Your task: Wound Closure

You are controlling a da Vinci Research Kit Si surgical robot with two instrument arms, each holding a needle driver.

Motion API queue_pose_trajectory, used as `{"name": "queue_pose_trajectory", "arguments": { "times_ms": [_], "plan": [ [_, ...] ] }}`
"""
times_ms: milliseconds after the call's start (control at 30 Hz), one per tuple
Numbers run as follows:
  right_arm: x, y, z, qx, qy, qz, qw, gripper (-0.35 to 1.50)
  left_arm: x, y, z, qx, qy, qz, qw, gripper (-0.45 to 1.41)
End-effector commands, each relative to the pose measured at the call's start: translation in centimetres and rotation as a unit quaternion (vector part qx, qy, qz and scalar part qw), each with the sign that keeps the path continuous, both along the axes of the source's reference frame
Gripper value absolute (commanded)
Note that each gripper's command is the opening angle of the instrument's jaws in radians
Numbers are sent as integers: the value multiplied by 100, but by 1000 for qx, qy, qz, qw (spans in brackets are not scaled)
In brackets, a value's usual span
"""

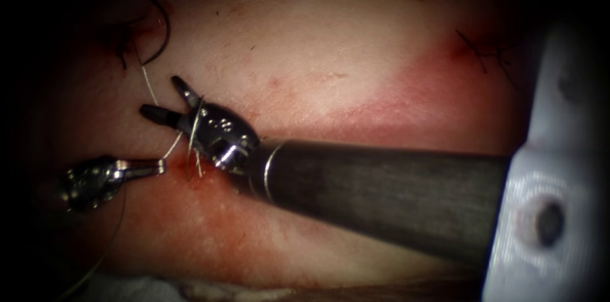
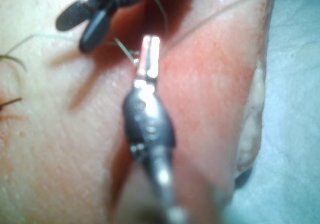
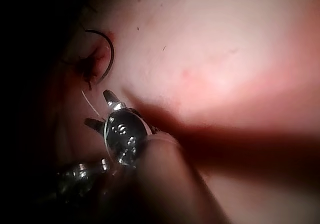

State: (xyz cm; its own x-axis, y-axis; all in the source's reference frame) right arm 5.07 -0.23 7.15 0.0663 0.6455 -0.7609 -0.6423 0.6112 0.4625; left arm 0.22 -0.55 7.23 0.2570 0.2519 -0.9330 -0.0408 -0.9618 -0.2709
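The needle (image 1: 160, 28) lies on the tissue (image 1: 330, 41) at the upper left of the endoscope view, well clear of both tools. It is a dark, thin arc; its curve bulges toward the right and its long axis runs roughly top to bottom. Neither tool holds it. Whether either tip enters the tissue cannot be told; the lower end lies by a dark knot of stitches (image 1: 124, 41). In the right wrist view the same dark arc (image 3: 109, 54) sits beside a reddened spot.

The thread (image 1: 150, 89) is pale and fine. It runs from the needle area down and to the right, passes between the right tool's jaws, wraps over that tool's body, and reaches the left tool.

The right end effector (image 1: 164, 98) stands open, its two dark jaws spread and pointing up-left; the thread passes between them ungripped.

The left end effector (image 1: 155, 167) is closed on the thread at its tip, pointing right. In the left wrist view its closed tip (image 2: 149, 59) meets the thread (image 2: 125, 49).

Red fluid (image 1: 210, 226) stains the tissue below the tools.
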Motion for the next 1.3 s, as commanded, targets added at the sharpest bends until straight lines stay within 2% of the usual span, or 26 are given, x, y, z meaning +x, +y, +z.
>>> {"name": "queue_pose_trajectory", "arguments": {
  "times_ms": [33,133,167,200,233,333,467,567,633,667,767,833,933,1067,1300],
  "plan": [
    [14,-4,6,4,2,-9,1000,121,-5,-7,7,2,-1,0,1000,-45],
    [19,0,8,12,1,-21,1000,116,-5,-7,6,2,-1,1,1000,-45],
    [18,0,8,7,2,-27,1000,95,-5,-7,6,2,-1,1,1000,-45],
    [16,-2,7,-4,8,-48,999,6,-5,-7,7,2,-1,1,1000,-45],
    [14,-2,7,-4,11,-51,999,-35,-5,-7,7,2,-1,1,1000,-45],
    [13,-1,8,2,-10,-50,999,-35,-4,-7,6,2,-1,1,1000,-45],
    [11,-2,9,11,-6,-66,998,-35,3,-4,6,4,-3,5,1000,-45],
    [-10,-17,2,2,5,-69,998,-35,13,2,8,6,1,-1,1000,-45],
    [-38,-42,-5,-4,13,-81,997,-35,28,16,14,10,12,-14,1000,-45],
    [-41,-45,-6,-5,14,-83,996,-35,31,21,16,11,14,-17,1000,-45],
    [-65,-68,-11,-11,20,-92,996,-35,48,55,31,22,27,-31,999,-45],
    [-70,-76,-8,-15,20,-95,995,-35,53,69,37,25,31,-36,999,-45],
    [-71,-108,15,-17,22,-116,993,-35,56,116,48,29,48,-47,997,-45],
    [-73,-144,35,-16,30,-144,989,-35,54,166,44,39,53,-54,996,-45],
    [-86,-186,18,-11,36,-184,982,-35,45,219,28,35,62,-51,996,-45]
  ]
}}
